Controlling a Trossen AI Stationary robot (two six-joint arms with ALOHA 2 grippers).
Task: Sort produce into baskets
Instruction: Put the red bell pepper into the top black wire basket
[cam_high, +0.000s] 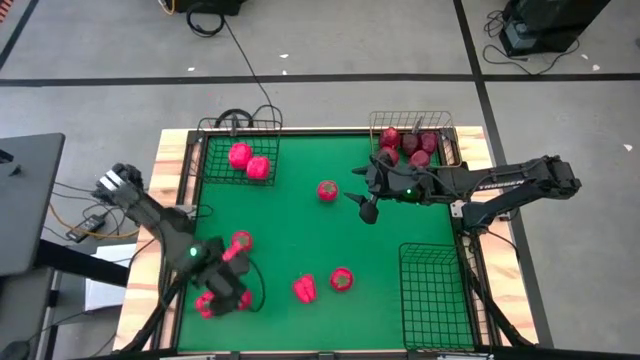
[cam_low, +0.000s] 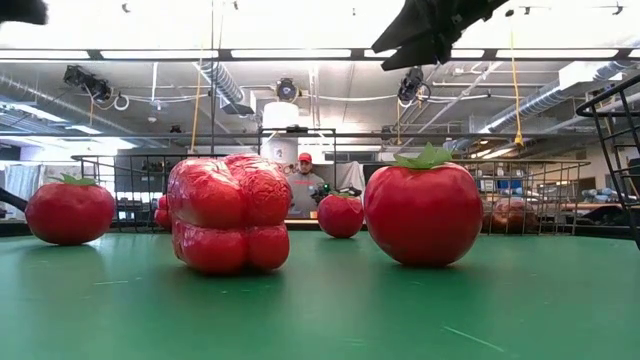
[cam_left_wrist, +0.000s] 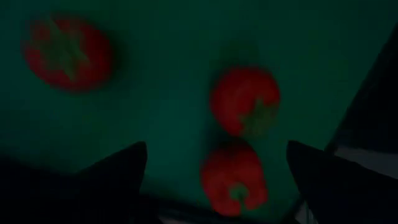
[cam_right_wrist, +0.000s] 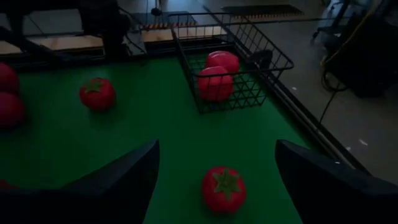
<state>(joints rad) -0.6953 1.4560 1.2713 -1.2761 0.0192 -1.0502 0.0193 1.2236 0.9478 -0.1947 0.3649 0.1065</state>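
sorting half done: open left gripper (cam_high: 222, 285) hovers over blocky red pepper and tomatoes, open right gripper (cam_high: 366, 205) waits near round green-topped tomato (cam_right_wrist: 223, 188); left looks set to descend and close.

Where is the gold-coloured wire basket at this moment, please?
In the high view, the gold basket sits at the table's far right corner, holding dark red apples, just behind the right gripper.

Two peppers (cam_high: 248, 161) lie in the back-left basket (cam_high: 238, 127), and apples (cam_high: 408, 146) fill the back-right basket (cam_high: 446, 131). A third basket (cam_high: 436, 297) stands front right on the counter (cam_high: 300, 230). A tomato (cam_high: 327, 190) lies mid-counter between the back baskets, and more produce (cam_high: 322, 284) lies nearer the front.
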